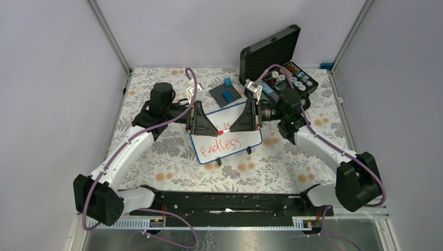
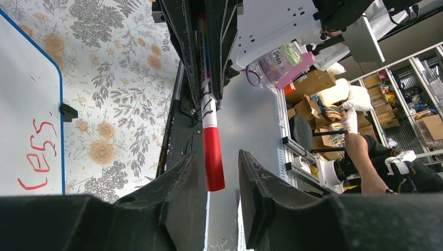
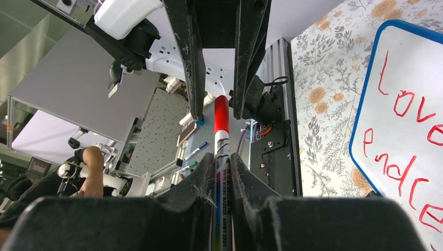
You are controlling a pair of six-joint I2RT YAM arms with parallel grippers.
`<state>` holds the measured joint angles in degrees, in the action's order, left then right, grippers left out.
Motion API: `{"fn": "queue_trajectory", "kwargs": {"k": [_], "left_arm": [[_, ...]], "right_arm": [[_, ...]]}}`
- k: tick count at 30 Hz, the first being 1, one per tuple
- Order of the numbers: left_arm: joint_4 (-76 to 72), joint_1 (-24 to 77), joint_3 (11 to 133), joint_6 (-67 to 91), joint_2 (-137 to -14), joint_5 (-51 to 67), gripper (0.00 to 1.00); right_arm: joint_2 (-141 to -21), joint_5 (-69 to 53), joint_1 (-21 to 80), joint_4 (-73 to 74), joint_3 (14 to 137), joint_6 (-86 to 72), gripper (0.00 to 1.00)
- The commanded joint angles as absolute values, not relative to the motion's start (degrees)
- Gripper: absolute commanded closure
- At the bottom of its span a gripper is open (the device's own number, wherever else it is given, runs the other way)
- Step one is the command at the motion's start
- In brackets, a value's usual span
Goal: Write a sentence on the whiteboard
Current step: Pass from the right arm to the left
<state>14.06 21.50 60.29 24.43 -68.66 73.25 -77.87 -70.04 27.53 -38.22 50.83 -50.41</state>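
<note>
Standing on its small black feet in the middle of the floral counter (image 1: 156, 151), the whiteboard (image 1: 253, 138) carries the sentence (image 1: 222, 144) in red marker across two lines. The lower line reads "endless"; the upper is partly hidden under the hands.

Above the middle of the board a marker (image 3: 221, 137) lies level between both hands. The right hand (image 3: 221, 157) is clenched on its printed barrel. The left hand (image 2: 218, 156) has its fingers (image 2: 183, 178) either side of the red cap (image 2: 213, 159), with a slim gap showing, so it is not yet gripping.

Beyond the board lies a grey studded baseplate (image 1: 222, 98) with a blue block (image 1: 228, 82) on it. To its right is an open black case (image 1: 308, 86), lid (image 1: 271, 49) raised, holding small round pieces too small to name.

Both arms reach inward from the sides, hands level and tip to tip.
</note>
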Motion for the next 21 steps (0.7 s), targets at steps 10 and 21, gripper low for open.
{"fn": "queue_trajectory", "kwargs": {"k": [10,21], "left_arm": [[11.6,22.6,59.2,23.4,-68.7,72.8,0.75],[11.8,23.8,60.4,21.8,-69.7,73.6,1.0]], "right_arm": [[-78.1,-69.2,28.5,-36.8,54.1,-47.6,1.0],[-79.5,-67.8,32.1,-33.3,54.8,-44.8,1.0]]}}
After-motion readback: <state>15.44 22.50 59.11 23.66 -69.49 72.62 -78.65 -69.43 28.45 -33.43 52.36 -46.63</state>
